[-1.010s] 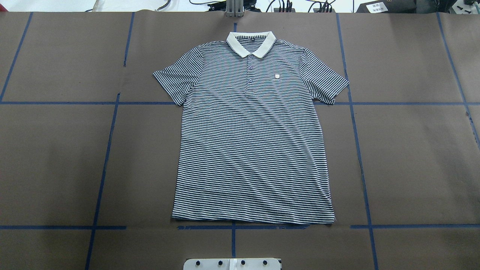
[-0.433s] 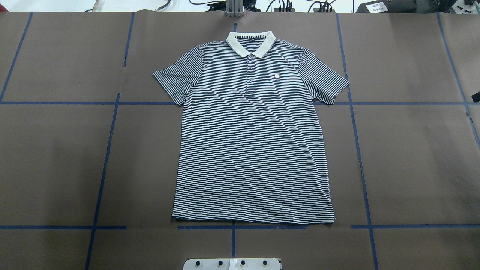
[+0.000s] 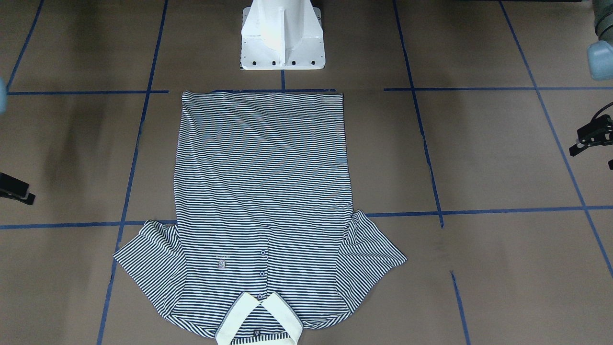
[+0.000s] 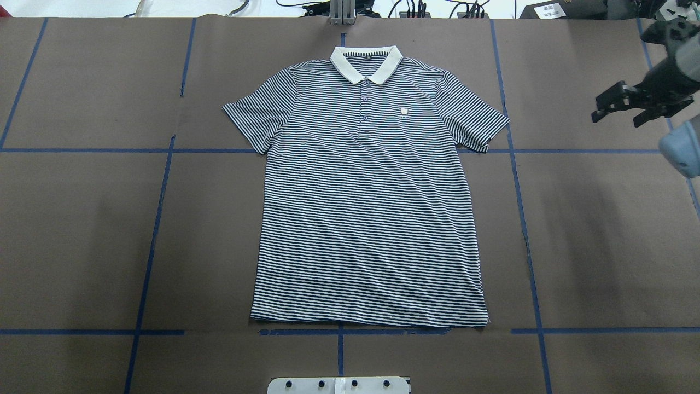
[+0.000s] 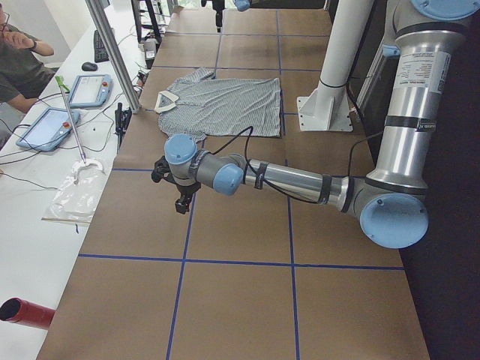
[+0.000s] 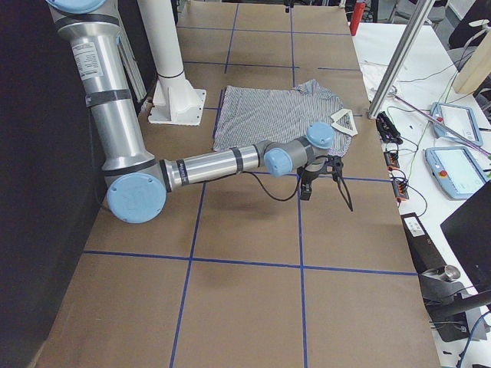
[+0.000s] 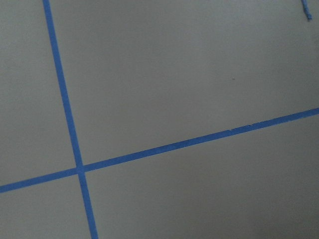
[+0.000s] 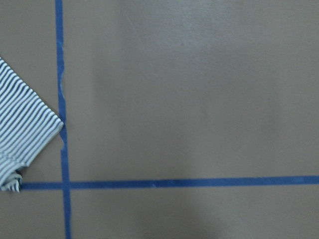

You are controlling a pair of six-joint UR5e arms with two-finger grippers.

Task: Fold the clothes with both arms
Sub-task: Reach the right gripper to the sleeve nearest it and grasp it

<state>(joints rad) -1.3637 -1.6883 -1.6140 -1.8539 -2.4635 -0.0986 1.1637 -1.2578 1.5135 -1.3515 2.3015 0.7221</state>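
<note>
The striped polo shirt (image 4: pixel 366 208) lies flat and face up on the brown table, collar (image 4: pixel 365 63) at the far side and hem toward the robot base. It also shows in the front view (image 3: pixel 261 191). My right gripper (image 4: pixel 617 119) is open and empty, hovering above the table well to the right of the shirt's right sleeve (image 4: pixel 476 117). The right wrist view shows that sleeve's corner (image 8: pixel 25 134). My left gripper (image 3: pixel 594 148) is partly cut off at the front view's edge; it looks open and empty, far from the shirt. It is out of the overhead view.
Blue tape lines (image 4: pixel 158 208) mark a grid on the brown table cover. The white pedestal base (image 3: pixel 281 43) stands just behind the hem. A metal post (image 4: pixel 342 13) and cables lie beyond the collar. An operator (image 5: pixel 19 64) and tablets are at a side bench.
My right gripper has come into the overhead view from the right edge and moved left and toward the far side. The shirt has not moved.
</note>
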